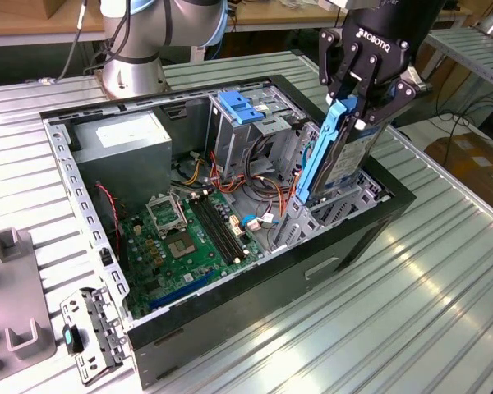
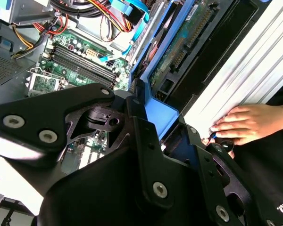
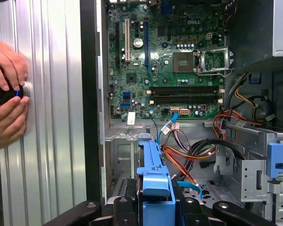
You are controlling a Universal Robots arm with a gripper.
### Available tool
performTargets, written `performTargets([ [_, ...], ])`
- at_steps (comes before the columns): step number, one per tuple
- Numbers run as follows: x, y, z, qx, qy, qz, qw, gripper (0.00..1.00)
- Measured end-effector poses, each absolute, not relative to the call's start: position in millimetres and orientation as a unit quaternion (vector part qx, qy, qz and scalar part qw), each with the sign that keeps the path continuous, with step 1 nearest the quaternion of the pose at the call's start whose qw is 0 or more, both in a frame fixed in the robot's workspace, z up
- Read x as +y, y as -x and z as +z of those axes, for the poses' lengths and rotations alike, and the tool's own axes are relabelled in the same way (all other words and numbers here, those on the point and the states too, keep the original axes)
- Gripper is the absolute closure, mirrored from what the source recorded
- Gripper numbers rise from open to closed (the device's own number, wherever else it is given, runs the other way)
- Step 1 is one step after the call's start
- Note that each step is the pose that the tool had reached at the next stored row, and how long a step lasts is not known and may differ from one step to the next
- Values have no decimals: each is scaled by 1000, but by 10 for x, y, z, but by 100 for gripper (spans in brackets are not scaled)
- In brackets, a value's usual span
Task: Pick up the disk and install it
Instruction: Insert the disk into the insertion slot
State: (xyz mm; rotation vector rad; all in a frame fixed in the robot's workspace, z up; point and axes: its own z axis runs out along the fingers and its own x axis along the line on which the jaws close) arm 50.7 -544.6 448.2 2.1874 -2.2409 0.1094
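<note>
Gripping disk [image 1: 342, 156] on edge with fingers [image 1: 363, 111] closed on its blue frame, tilted over drive bay [image 1: 357, 203], likely for sliding in.

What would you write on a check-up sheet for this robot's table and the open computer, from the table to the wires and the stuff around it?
Surface: ribbed metal table, carrying an open computer case.
Job's things: disk upright in its blue frame, lower end at the case's drive bay.
Clutter: grey block and small metal bracket on the table at the exterior view's left.
End effector: shut on the disk's top.
Cables: orange, red and yellow wires loose inside the case.
Surroundings: a person's hands rest on the table; robot base behind the case.
</note>
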Motion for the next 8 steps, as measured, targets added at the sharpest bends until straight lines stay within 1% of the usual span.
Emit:
performTargets([
  [3, -5446, -507, 4482, -715, -698, 35, 4, 62],
  [4, -5446, -507, 4478, -715, -698, 35, 4, 55],
  [8, -5456, -507, 4366, -715, -698, 35, 4, 55],
])
